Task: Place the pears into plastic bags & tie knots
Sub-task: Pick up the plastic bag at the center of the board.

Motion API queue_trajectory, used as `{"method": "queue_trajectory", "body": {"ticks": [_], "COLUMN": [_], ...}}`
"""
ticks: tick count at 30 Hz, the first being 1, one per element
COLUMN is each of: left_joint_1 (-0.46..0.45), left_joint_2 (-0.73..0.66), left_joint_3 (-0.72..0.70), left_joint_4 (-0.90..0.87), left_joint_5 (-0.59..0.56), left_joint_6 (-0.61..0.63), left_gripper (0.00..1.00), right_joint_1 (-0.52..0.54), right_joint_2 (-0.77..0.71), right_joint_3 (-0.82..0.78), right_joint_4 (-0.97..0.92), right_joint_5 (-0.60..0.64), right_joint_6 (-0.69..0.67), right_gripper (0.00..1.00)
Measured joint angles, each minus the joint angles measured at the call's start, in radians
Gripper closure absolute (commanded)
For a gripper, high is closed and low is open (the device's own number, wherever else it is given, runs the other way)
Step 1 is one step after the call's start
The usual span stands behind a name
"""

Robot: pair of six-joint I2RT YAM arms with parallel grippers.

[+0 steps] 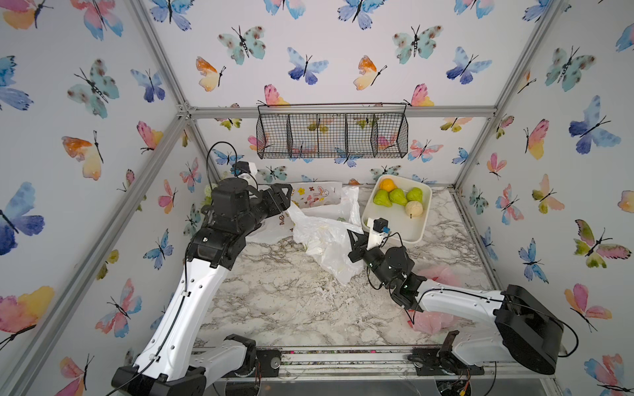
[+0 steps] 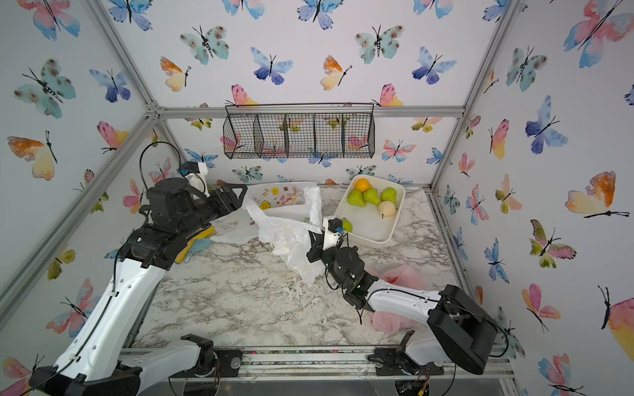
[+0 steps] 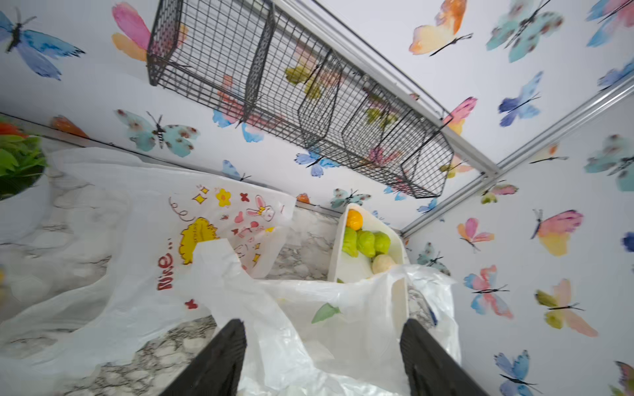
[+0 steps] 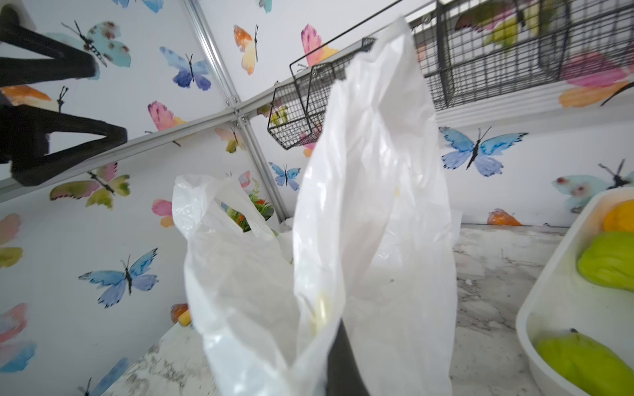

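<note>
your right gripper is squeezed tight on the thin, see-through white plastic bag. your left gripper has its fingers spread wide, with only air between them, gripping nothing. the shiny green pears and one pale cream pear sit in the white plastic tray just beside your right gripper.

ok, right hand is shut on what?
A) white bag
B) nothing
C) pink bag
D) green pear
A: in the right wrist view a strip of the white bag stands straight up out of the shut right hand.
</note>
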Motion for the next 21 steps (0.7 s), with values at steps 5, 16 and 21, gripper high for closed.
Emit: {"method": "queue_trajectory", "body": {"ticks": [5, 16, 21], "left_joint_1": [0.0, -0.003, -0.014], "left_joint_2": [-0.079, 0.117, 0.168], "left_joint_3": [-0.216, -0.196, -0.123], "left_joint_4": [0.111, 0.325, 0.319], "left_joint_5": [0.068, 0.195, 0.136], "left_joint_6": [-0.126, -0.241, -0.162], "left_gripper": [0.16, 0.09, 0.18], "right_joint_1": [0.002, 0.056, 0.083], "right_joint_2": [0.008, 0.091, 0.128], "right_joint_3": [-0.009, -0.011, -0.014], "right_joint_4": [0.138, 0.25, 0.28], "right_joint_5": [0.084, 0.13, 0.141], "right_joint_6": [0.0, 0.007, 0.01], "right_gripper": [0.96, 0.95, 0.9]}}
